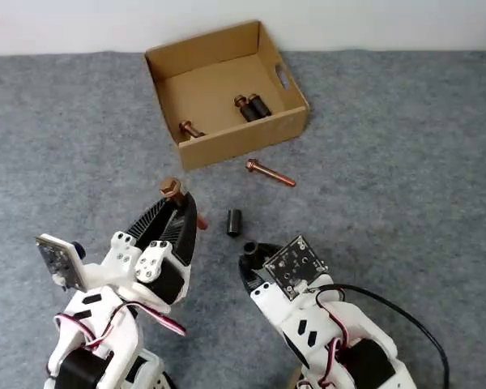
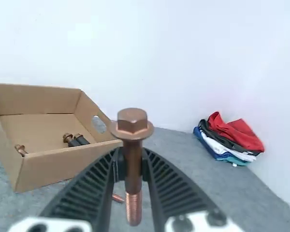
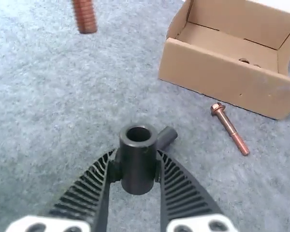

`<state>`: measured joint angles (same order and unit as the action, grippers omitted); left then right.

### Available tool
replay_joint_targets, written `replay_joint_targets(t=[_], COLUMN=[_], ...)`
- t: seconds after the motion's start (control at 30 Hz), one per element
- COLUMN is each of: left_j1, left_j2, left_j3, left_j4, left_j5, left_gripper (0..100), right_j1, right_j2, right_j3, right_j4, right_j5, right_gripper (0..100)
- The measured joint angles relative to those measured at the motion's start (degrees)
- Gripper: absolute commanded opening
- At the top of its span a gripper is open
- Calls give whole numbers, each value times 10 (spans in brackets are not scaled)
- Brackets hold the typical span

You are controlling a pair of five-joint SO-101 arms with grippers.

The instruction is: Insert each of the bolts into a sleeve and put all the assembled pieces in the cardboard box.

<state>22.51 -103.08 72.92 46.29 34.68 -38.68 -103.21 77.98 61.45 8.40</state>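
Bolt in left jaws: a copper bolt (image 2: pixel 131 126) stands upright, with its hex head above the fingertips and its threaded end below them.
Left gripper (image 2: pixel 132 162): the jaws are narrow, clamped on the bolt's shank.
Cardboard box (image 1: pixel 227 150): it sits ahead of both sets of jaws, open at the top. One copper bolt (image 1: pixel 189 129) lies against its near wall, and an assembled pair (image 1: pixel 253 106) lies side by side deeper in.
Loose sleeve (image 1: pixel 234 222): it is black and lies on the grey carpet (image 1: pixel 405 162) between the two grippers, just ahead of the right jaws.
Right gripper (image 3: pixel 137 162): the jaws are narrow, closed on a second black sleeve.
Held sleeve (image 3: pixel 137 145): it stands upright between the fingertips, open bore facing up.
Loose bolt (image 1: pixel 270 173): it lies on the carpet beyond the right jaws, near the box's near wall but apart from it.
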Motion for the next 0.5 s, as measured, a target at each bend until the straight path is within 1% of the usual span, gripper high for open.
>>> replay_joint_targets(t=[0.1, 0.23, 0.5], left_j1=[36, 90, 105], left_j2=[0, 0, 0], left_j3=[0, 3, 20], left_j4=[-2, -2, -4], left_j5=[22, 31, 33], left_gripper=[5, 5, 5], right_j1=[-14, -29, -31], right_j2=[0, 0, 0], right_j3=[0, 0, 0], right_j4=[0, -18, -47], right_j5=[25, 35, 37], right_gripper=[8, 8, 8])
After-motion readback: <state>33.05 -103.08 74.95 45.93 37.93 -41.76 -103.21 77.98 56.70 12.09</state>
